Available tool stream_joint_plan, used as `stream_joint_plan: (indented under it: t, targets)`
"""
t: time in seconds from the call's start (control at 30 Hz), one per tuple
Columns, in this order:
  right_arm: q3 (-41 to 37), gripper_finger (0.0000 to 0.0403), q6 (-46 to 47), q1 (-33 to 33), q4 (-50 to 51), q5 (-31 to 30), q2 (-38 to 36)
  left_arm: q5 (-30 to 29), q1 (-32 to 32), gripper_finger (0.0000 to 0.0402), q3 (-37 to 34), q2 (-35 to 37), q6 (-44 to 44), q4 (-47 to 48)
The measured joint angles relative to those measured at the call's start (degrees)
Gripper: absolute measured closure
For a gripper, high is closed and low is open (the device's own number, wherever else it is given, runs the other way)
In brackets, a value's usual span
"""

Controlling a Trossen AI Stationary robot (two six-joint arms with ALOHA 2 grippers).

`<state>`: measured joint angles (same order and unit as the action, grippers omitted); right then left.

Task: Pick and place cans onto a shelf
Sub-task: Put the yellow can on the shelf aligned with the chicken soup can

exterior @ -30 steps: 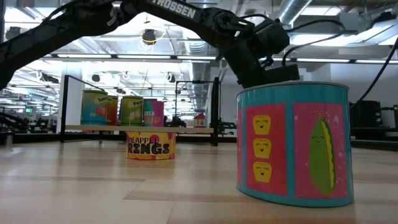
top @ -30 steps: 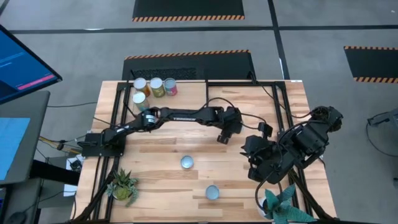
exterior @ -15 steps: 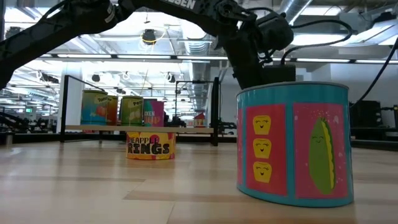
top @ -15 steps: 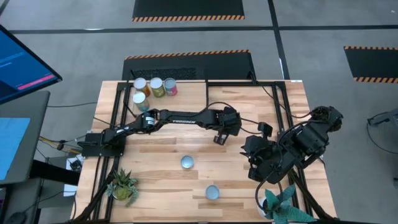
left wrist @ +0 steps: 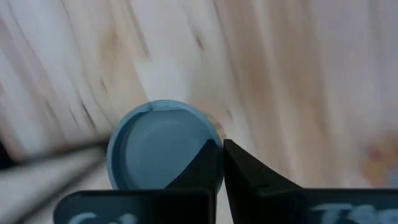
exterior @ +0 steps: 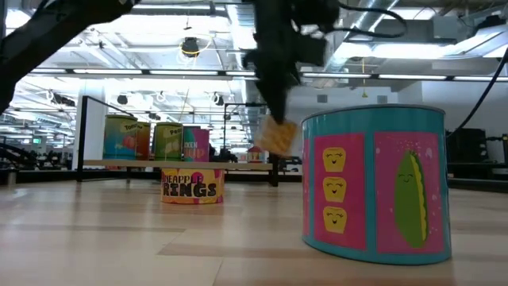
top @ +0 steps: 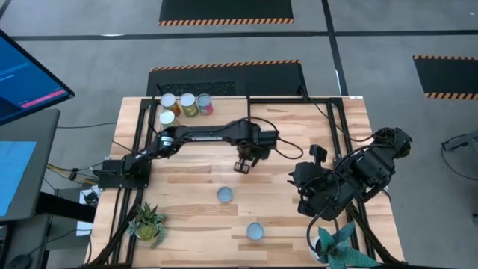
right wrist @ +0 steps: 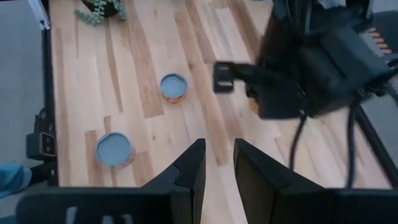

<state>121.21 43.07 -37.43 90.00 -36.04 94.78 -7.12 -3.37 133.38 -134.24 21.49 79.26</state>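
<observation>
Plants in pots, a green one [top: 148, 222] and a teal one [top: 337, 246], flank the wooden table's [top: 321, 134] near edge. Four cylindrical cans [top: 185, 106] sit on the black-framed shelf [top: 142, 112]; two blue-topped cans [top: 225, 195] stand mid-table. Left gripper [top: 243, 166] hovers, fingers together, holding a can by its rim; right gripper [right wrist: 216, 163], parted, waits aside.

Left arm extended across the table centre, left gripper [top: 243, 166] pointing down above the surface, fingers [left wrist: 245, 171] pressed together, a can's rim between them. Right arm folded at the table's right side, right gripper [right wrist: 217, 163] held slightly parted, empty
</observation>
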Motion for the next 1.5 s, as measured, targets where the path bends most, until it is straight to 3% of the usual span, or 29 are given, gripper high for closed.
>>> stream_joint_plan:
  t: [0.2, 0.43, 0.63, 0.9, 1.07, 1.5]
  targets:
    - [0.0, 0.0297, -0.2, 0.4, 0.0, -1.7, 0.0, 2.6, -0.1, 0.0401, 0.0, 5.1, -3.6, 11.5]
    - [0.0, 0.0297, -0.1, 0.4, 0.0, -1.7, 0.0, 2.4, -5.6, 0.0401, -0.9, 10.2, -2.5, 10.8]
    - [0.0, 0.0297, 0.1, 0.4, 0.0, -1.7, 0.0, 3.3, -13.2, 0.0401, -1.0, 10.2, -0.6, 10.2]
    - [0.0, 0.0297, 1.1, 0.3, 0.0, -1.7, 0.0, 4.2, -21.8, 0.0401, -5.6, 8.7, 1.4, 4.6]
    - [0.0, 0.0297, 1.5, 0.3, 0.0, -1.7, 0.0, 4.3, -25.3, 0.0401, -10.3, 8.5, 1.4, -4.0]
    - [0.0, 0.0297, 2.0, 0.4, 0.0, -1.7, 0.0, 0.6, -28.6, 0.0401, -16.5, 8.5, 1.9, -10.3]
